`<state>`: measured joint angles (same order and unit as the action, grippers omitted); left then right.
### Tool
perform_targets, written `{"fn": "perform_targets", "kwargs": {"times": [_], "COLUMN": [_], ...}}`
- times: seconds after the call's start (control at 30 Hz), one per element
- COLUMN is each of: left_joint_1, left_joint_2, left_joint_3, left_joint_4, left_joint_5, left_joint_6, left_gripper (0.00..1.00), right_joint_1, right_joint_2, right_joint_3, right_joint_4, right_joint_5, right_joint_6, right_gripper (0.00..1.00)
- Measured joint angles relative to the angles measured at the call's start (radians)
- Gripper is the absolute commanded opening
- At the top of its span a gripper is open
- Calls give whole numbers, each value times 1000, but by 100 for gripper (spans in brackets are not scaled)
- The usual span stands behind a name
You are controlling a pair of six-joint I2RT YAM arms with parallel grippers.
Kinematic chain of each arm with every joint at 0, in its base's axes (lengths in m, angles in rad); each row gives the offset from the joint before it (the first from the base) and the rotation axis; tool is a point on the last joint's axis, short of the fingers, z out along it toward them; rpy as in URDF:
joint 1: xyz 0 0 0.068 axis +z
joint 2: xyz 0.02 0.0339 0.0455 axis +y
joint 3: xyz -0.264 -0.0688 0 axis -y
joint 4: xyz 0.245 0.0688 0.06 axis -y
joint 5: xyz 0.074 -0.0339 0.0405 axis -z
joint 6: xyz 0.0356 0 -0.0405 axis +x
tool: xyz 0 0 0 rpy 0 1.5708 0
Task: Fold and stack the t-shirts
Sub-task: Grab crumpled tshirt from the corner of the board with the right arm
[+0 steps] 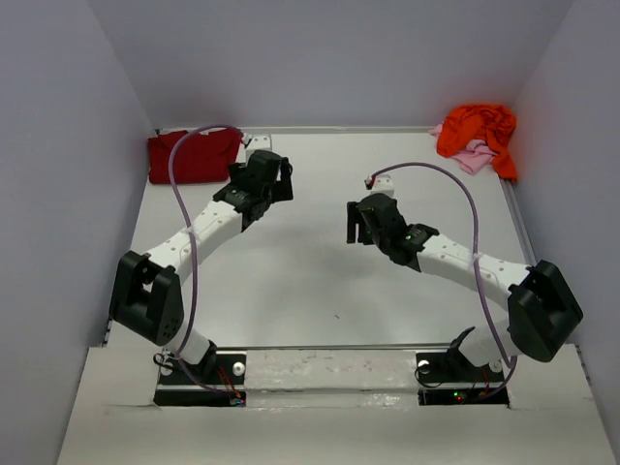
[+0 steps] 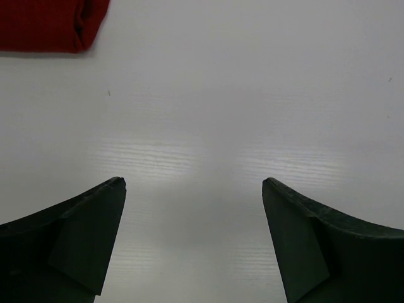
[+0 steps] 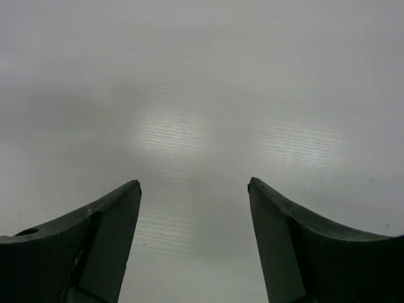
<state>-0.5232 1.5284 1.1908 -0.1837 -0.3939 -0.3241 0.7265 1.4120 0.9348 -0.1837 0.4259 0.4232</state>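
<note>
1. Overhead view: the dark red t-shirt point(image 1: 194, 157) lies in the upper left of the frame, in the far left corner of the white table point(image 1: 320, 281). It looks like a flat, compact rectangle.
2. Upper right of the same view: the orange t-shirt point(image 1: 477, 131) sits in a crumpled heap in the far right corner. The pink t-shirt point(image 1: 472, 158) pokes out at the heap's lower edge, touching it and partly covered by it.
3. The left gripper point(image 1: 276, 174) hangs left of centre, just right of the dark red t-shirt but apart from it.
4. In the left wrist view, the left gripper point(image 2: 194, 183) has its fingers point(image 2: 76, 233) spread wide with only bare table between them, so it grips nothing. A corner of the dark red t-shirt point(image 2: 47, 24) shows at the upper left edge of that frame, well clear of the fingertips.
5. The right gripper point(image 1: 356, 231) is near the middle of the overhead frame, well away from the orange and pink heap.
6. In the right wrist view, the right gripper point(image 3: 194, 183) is also parted wide, with white table showing through the gap and no cloth in it.
7. A purple cable point(image 1: 184, 208) loops above each arm.
</note>
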Motion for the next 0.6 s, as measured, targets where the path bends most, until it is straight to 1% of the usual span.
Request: {"fn": "perform_targets", "kwargs": {"times": [0.07, 0.2, 0.3, 0.37, 0.47, 0.6], "left_joint_1": [20, 15, 11, 9, 9, 8], "left_joint_2": [-1, -6, -21, -38, -65, -76], "left_joint_3": [0, 0, 0, -2, -3, -3], "left_joint_4": [0, -1, -3, -2, 0, 0], "left_joint_5": [2, 16, 12, 6, 0, 2], "left_joint_6": [-1, -2, 1, 2, 2, 2], "left_gripper": [99, 99, 99, 99, 99, 99], "right_joint_1": [0, -2, -36, -105, -234, -424], "right_joint_2": [11, 16, 62, 177, 332, 441], "right_joint_3": [0, 0, 42, 161, 328, 463], "right_joint_4": [-4, 21, 35, -10, -27, -64], "right_joint_5": [-5, -23, -17, -22, -72, -123], "right_joint_6": [0, -39, -57, -48, -13, 26], "right_gripper": [75, 76, 75, 74, 73, 72]}}
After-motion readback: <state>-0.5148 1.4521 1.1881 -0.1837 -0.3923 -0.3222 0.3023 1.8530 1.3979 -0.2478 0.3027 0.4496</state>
